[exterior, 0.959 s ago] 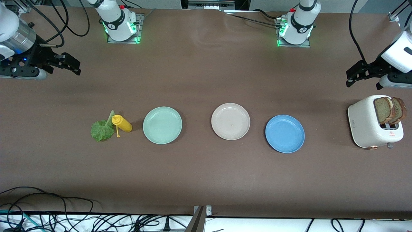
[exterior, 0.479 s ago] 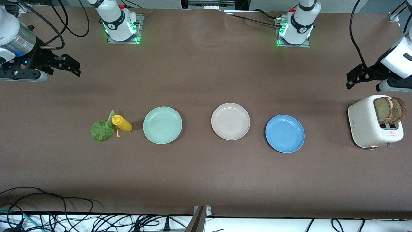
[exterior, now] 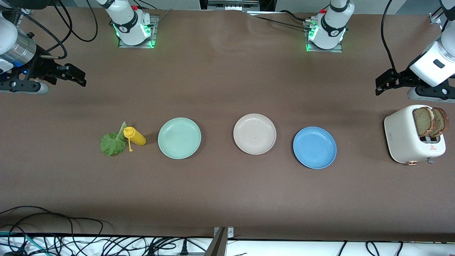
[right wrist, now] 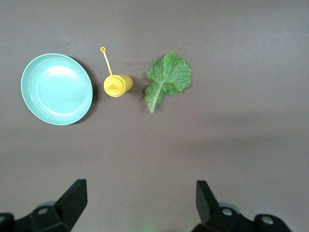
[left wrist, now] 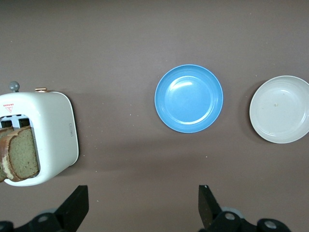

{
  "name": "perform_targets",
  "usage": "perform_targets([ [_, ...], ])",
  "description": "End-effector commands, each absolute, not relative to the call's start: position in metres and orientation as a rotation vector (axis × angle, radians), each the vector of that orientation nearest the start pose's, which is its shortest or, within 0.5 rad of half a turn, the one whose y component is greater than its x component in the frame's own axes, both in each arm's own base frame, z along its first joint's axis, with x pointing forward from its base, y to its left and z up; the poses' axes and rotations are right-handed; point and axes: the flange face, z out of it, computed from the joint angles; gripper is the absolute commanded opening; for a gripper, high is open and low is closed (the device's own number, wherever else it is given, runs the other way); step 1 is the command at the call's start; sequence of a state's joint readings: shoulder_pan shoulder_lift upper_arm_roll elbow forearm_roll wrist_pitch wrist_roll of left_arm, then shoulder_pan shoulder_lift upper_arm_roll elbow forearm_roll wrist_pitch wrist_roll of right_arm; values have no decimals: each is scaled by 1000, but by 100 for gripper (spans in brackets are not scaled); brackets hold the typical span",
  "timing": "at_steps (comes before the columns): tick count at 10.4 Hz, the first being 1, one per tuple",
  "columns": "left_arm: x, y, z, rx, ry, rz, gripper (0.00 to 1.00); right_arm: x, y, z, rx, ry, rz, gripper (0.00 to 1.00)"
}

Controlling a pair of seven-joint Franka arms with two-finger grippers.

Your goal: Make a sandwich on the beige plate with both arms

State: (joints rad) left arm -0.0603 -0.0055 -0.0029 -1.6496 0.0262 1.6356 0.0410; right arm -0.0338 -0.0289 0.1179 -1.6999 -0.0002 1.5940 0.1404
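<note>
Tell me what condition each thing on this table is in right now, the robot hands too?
Beige plate: empty.
Mint green plate: empty.
Blue plate: empty.
Bread slices: two, upright in the toaster's slots.
Toaster: upright, loaded.
Lettuce leaf: flat on the table.
Yellow squeeze bottle: cap off on its tether.
Left gripper: open, empty, above the table by the toaster.
Right gripper: open, empty, above the table.

High front camera; wrist cameras look straight down.

We see a beige plate (exterior: 254, 134), a mint green plate (exterior: 179, 138), a blue plate (exterior: 314, 147), brown bread slices (exterior: 430, 122) in a white toaster (exterior: 405, 138), green lettuce (exterior: 113, 143), a yellow bottle (exterior: 134, 136), and a brown surface (exterior: 227, 192).
</note>
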Motion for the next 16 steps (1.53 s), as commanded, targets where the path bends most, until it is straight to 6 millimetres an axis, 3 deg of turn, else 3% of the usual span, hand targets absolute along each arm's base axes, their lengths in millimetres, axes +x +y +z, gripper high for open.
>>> perform_targets([
  [1,555,-37,602,-3130,164,7,100,541,45,579,-3133,71,141,100],
  [16,547,-42,601,-3124,199,81,100,551,27,549,-3128,122,225,100],
])
